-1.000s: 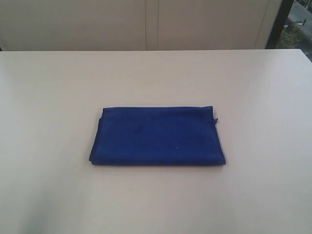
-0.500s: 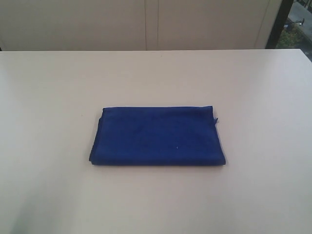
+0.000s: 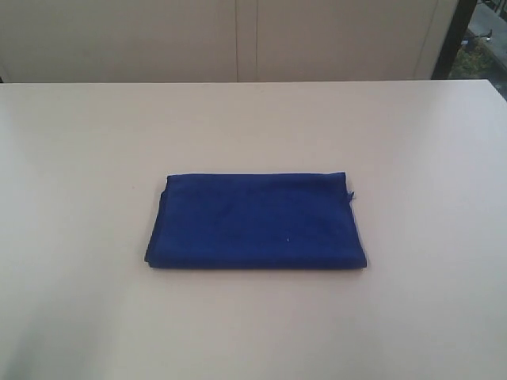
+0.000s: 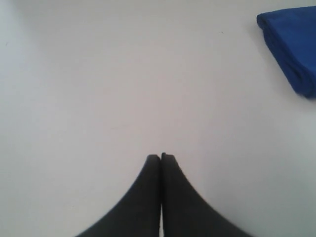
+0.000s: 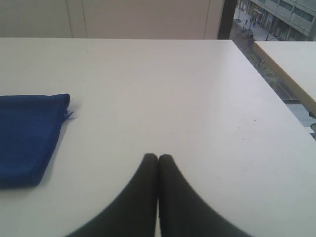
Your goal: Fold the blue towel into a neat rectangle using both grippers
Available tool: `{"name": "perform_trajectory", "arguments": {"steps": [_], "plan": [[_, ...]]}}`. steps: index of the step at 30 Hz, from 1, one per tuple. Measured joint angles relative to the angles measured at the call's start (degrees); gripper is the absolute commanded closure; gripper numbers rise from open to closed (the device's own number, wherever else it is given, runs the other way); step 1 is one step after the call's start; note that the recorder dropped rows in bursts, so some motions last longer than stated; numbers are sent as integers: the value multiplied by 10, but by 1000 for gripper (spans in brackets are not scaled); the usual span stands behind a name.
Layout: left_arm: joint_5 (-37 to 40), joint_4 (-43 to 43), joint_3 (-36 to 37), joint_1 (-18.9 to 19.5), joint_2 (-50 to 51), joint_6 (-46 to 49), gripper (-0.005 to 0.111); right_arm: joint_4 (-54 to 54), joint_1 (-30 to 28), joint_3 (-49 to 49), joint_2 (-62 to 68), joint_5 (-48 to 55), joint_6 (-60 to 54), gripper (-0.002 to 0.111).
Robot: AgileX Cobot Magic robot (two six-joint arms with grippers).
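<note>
The left gripper [image 4: 161,157] has its two black fingers pressed flat together with nothing between them. It hangs over bare tabletop, and in the left wrist view the towel's layered end lies well off to one side of it. The right gripper [image 5: 158,157] is likewise closed tight on nothing. Its fingertips meet over bare tabletop, apart from the towel, whose corner shows off to the side in the right wrist view. Neither gripper appears in the exterior view.

The table [image 3: 253,119] is the biggest thing, a pale off-white flat top that fills most of the exterior view. Behind its far edge stand light beige wall panels [image 3: 325,39] with thin upright seams. In the right wrist view a second pale tabletop [image 5: 291,59] sits beyond the table's side edge, with a gap between the two, and a street with buildings shows past it.

The towel [image 3: 255,220] lies flat on the table near its middle, touching neither gripper. It is deep blue and folded into a wide rectangle of several layers, its long sides running across the exterior view. The left end slants a little, and stacked folds show there. A small thread loop [image 3: 351,195] sticks out at the far right corner. A tiny pale speck [image 3: 287,238] sits on the top layer, a little right of centre.
</note>
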Motion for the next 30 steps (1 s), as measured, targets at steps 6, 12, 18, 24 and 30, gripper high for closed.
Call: {"name": "perform_trajectory", "arguments": {"steps": [6,12,18,24,30], "plan": [[1,11,1,0,0,-20,107,0,0,0,0,0,0,108],[-7,16,9,0,0,-36,107,0,0,0,0,1,0,108],[-7,18,9,0,0,-36,107,0,0,0,0,1,0,108],[-7,18,9,0,0,-36,107,0,0,0,0,1,0,108],[-7,18,9,0,0,-36,107,0,0,0,0,1,0,108]]}}
